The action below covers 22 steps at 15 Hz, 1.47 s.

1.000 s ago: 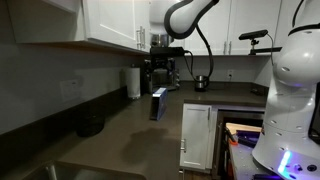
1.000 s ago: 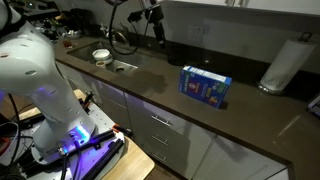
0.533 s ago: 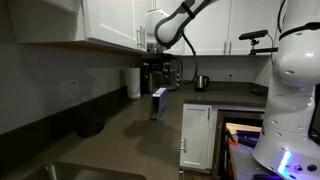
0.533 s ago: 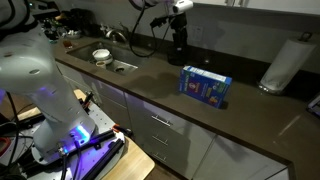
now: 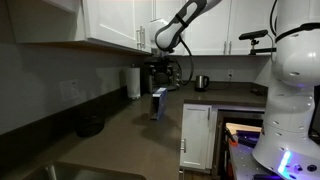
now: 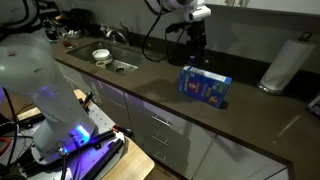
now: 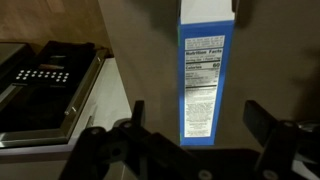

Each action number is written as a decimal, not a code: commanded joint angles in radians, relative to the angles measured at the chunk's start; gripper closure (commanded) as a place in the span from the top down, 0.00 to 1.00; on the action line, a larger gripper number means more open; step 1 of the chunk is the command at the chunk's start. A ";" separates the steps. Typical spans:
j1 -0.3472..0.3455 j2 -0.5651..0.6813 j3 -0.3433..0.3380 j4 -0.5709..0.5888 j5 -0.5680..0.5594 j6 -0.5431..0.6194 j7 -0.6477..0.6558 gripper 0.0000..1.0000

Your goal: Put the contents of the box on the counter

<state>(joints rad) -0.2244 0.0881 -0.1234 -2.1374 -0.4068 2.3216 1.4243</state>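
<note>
1 box (image 6: 205,86), 1 gripper (image 7: 195,118), jaws apart

In the wrist view the top of the box (image 7: 204,70) is cut off by the top edge, and the small print on its label is too blurry to read. The inside of the box shows in no view. The black machine (image 7: 45,75) runs off the left edge. In an exterior view the gripper (image 6: 196,58) is dark against the dark wall, so its fingers are hard to pick out. The white robot body (image 5: 295,90) is cut off by the right edge
</note>
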 commanded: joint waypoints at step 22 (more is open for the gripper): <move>0.014 0.195 -0.089 0.168 0.385 0.046 -0.136 1.00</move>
<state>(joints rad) -0.1887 0.2351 -0.2136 -2.0181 -0.1352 2.3467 1.3749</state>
